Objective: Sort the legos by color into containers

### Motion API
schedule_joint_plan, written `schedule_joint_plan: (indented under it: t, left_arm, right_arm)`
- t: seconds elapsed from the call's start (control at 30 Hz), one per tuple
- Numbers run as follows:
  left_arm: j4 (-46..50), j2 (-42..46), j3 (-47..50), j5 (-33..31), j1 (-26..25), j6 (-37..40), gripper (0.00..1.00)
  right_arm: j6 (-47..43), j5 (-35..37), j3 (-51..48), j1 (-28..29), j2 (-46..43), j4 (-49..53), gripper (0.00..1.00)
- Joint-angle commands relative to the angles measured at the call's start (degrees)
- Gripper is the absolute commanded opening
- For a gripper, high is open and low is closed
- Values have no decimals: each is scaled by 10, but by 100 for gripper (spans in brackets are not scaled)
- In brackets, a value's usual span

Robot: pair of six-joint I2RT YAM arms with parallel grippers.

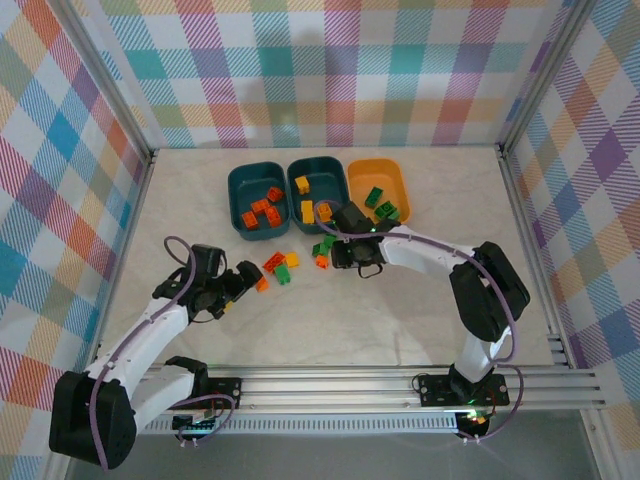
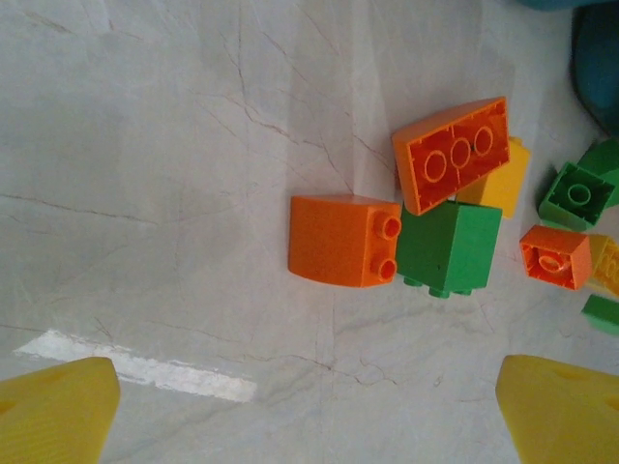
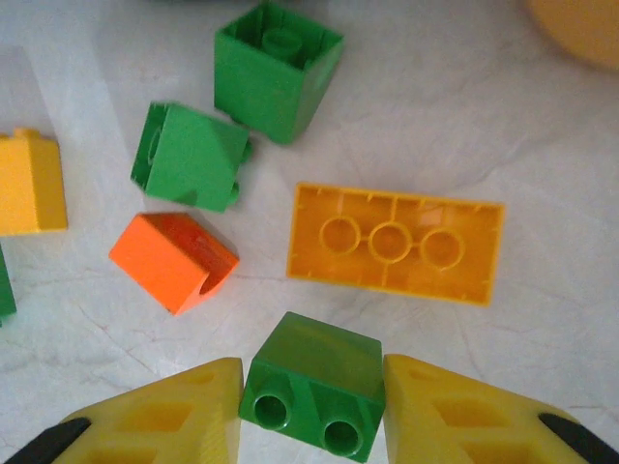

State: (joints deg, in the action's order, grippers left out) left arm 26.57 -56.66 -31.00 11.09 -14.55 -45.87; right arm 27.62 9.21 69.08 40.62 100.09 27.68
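Since the green brick (image 3: 319,362) is light, slick plastic, the right gripper (image 3: 311,406) pinches its flat sides. Meanwhile the left gripper (image 2: 309,411) sits spread.

The marbled tabletop (image 1: 400,310) bears a teal tub (image 1: 236,195), a second teal tub (image 1: 318,160), an orange-yellow tub (image 1: 385,172); side by side. Loose legos (image 1: 274,262) lie nearby.

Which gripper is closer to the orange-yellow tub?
Right. The right gripper, holding a green brick, sits just before the tub; the left gripper is farther left, past loose bricks.
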Motion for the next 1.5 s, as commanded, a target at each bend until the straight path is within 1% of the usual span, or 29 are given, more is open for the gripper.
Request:
schedule_joint_plan:
  t: [0.0,0.13,0.27,0.47,0.6,0.7,0.77,0.83,0.87,0.97,1.07,1.2,1.27,1.33,1.47]
  left_arm:
    - [-9,-3,-21,2,-8,-6,100]
    - [-5,-8,-27,2,-15,-6,100]
    - [0,-12,-31,2,-21,-4,100]
    - [6,-19,-31,2,-26,-4,100]
    - [6,-28,-35,2,-28,-3,100]
    - [9,-46,-47,6,-30,2,100]
    - [11,-63,-58,6,-34,4,100]
    - [14,-85,-72,6,-39,4,99]
    - [15,-93,-78,5,-43,5,99]
    - [22,-118,-97,-3,-52,0,98]
    - [23,-135,-106,-16,-56,-12,96]
    - [21,-169,-122,-29,-58,-19,91]
    - [22,-192,-133,-34,-59,-15,90]
    - [22,-215,-140,-42,-60,-13,88]
    - [2,-239,-138,-30,-61,-12,82]
  right_arm:
    - [-19,10,38,-24,-34,10,39]
    - [-39,10,82,-66,-29,11,39]
    - [-47,-3,130,-124,0,5,39]
    - [-54,-36,224,-202,100,10,39]
    - [-68,-54,316,-229,176,39,39]
    - [-75,-60,378,-237,226,67,40]
    - [-76,-62,407,-237,247,87,44]
    - [-79,-67,419,-237,254,97,57]
    - [-79,-58,417,-237,249,101,62]
    - [-82,-53,382,-237,206,84,64]
    - [-76,-52,309,-234,137,59,65]
    - [-47,-56,125,-225,1,-18,67]
    - [-35,-56,36,-218,-63,-47,68]
    - [-22,-54,-46,-217,-123,-60,68]
    - [-9,-46,-158,-217,-216,-54,68]
